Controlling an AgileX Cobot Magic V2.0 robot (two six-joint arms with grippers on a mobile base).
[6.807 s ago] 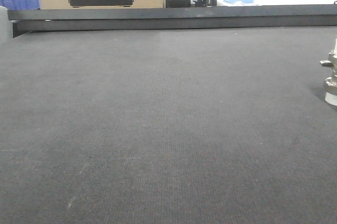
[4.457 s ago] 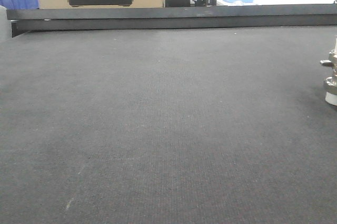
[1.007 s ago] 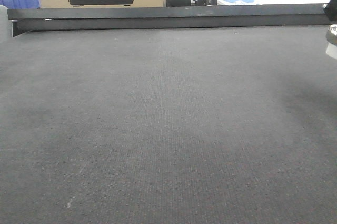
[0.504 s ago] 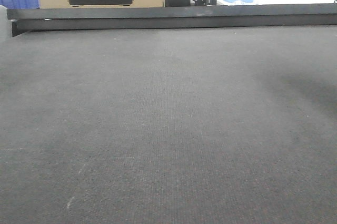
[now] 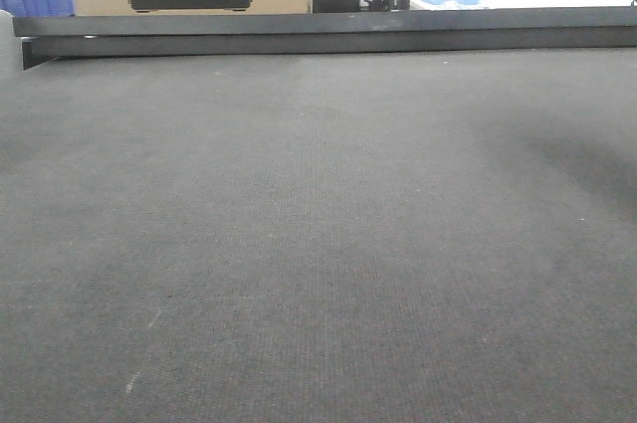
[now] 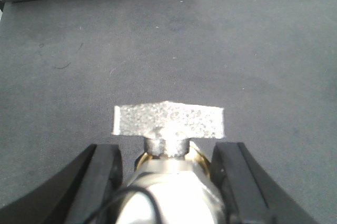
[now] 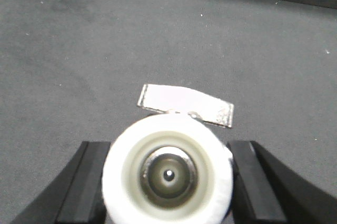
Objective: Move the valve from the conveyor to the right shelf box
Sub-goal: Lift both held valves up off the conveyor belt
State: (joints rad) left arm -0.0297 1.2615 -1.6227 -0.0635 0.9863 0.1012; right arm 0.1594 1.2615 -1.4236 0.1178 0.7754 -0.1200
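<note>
Valve [image 7: 167, 175] end-on to cam in R gripper [image 7: 167, 150]; 2nd valve [image 6: 168, 121] in L gripper [image 6: 166, 150]

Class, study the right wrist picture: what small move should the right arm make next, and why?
Probably carry the valve off the conveyor towards the right shelf, which no view shows. The right claw grips it on both sides above bare belt, and the front view shows no valve lying there. The left claw holds a second valve likewise.
</note>
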